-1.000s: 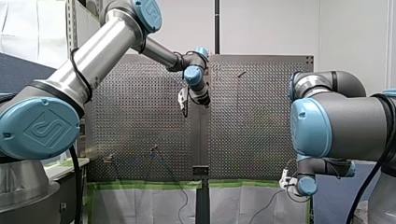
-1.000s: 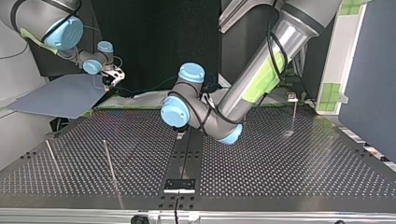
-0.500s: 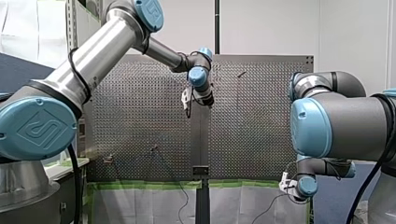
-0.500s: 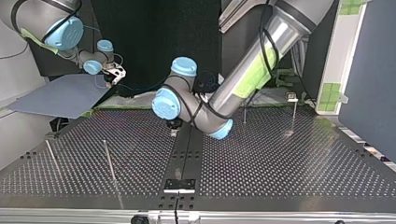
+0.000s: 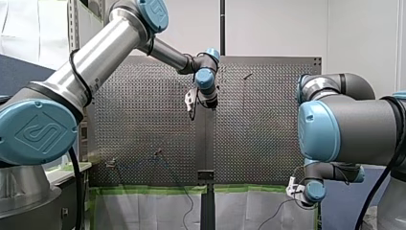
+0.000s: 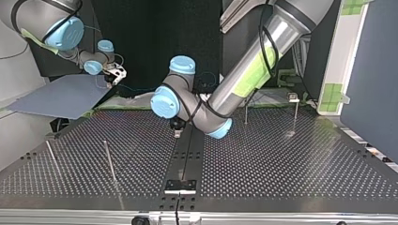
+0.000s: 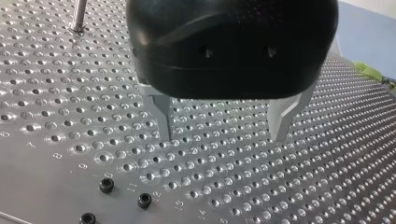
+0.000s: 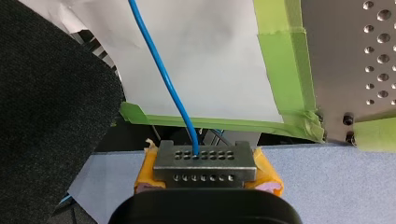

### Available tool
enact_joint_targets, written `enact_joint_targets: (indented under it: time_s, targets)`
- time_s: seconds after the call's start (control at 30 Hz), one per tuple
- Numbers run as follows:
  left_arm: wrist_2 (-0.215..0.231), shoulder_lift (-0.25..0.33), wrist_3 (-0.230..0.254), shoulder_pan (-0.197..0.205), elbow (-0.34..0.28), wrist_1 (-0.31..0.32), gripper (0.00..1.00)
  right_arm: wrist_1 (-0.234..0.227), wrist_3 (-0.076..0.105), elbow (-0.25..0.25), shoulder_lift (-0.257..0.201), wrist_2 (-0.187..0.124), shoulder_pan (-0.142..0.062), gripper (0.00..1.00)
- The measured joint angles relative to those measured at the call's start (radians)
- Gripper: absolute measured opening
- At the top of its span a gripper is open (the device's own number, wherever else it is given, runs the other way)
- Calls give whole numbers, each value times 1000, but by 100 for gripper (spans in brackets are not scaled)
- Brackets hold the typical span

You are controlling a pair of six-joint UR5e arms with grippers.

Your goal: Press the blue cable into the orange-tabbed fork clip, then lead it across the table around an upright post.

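The blue cable (image 8: 159, 70) runs down into my right gripper (image 8: 196, 154), which is shut on it between yellow pads behind a drilled metal plate. In the front view my right gripper (image 5: 294, 188) hangs off the table's near edge at the right. A thin cable (image 5: 178, 183) trails from a small clip (image 5: 111, 163) past a short post (image 5: 158, 154) and over the edge. My left gripper (image 7: 222, 135) stands open just above the bare perforated plate near the table's middle (image 5: 191, 103), its metal fingers (image 7: 161, 116) holding nothing. The clip's tab is too small to make out.
Upright posts stand on the table in the top view: two thin ones (image 6: 110, 161) at its left, two (image 6: 295, 112) at its right. A post (image 7: 78, 16) rises beyond my left gripper, with black screws (image 7: 106, 185) nearby. Green tape (image 8: 285, 65) and white paper line the table edge.
My left arm's wrist has swung a little toward the front view's right, and its gripper has shifted with it over the centre strip. My right gripper has barely moved.
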Motion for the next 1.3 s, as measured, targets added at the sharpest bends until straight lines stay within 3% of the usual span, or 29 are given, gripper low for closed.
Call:
enact_joint_targets:
  time_s: [0.17,0.33,0.43,0.63,0.73,0.87,1.1,1.3]
  targets:
    - [4,0,-5,0,1,5,99,6,-6,6,-6,6,6,0]
    - [45,32,-45,4,1,46,99,47,-44,47,-47,47,26,0]
    - [74,60,-74,6,1,74,99,77,-54,77,-77,77,37,0]
    - [115,96,-127,11,-19,96,99,136,-32,143,-143,129,57,0]
    - [130,99,-136,17,-47,111,99,142,-11,163,-173,126,63,0]
    - [143,99,-137,25,-88,144,99,140,4,176,-213,121,67,0]
    - [149,100,-136,20,-165,178,99,127,5,190,-281,108,85,0]
    - [157,100,-133,16,-200,180,99,127,0,191,-343,66,105,0]
